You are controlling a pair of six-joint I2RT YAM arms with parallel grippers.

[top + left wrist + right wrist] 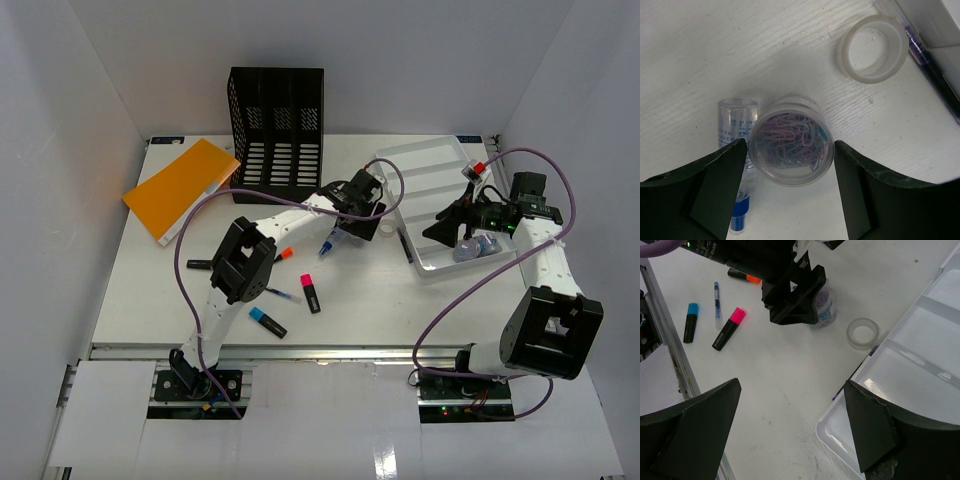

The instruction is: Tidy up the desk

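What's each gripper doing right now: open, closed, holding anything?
Left gripper: open, straddling the clip jar, no firm grip visible.
Right gripper: open, holding nothing.

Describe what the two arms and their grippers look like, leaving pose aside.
The left arm and right arm match: white link tubes joined by boxy black joint housings. A purple cable loops loosely along each. The left gripper and right gripper have broad, matte black, wedge-shaped fingers. A small green light glows near the right wrist.
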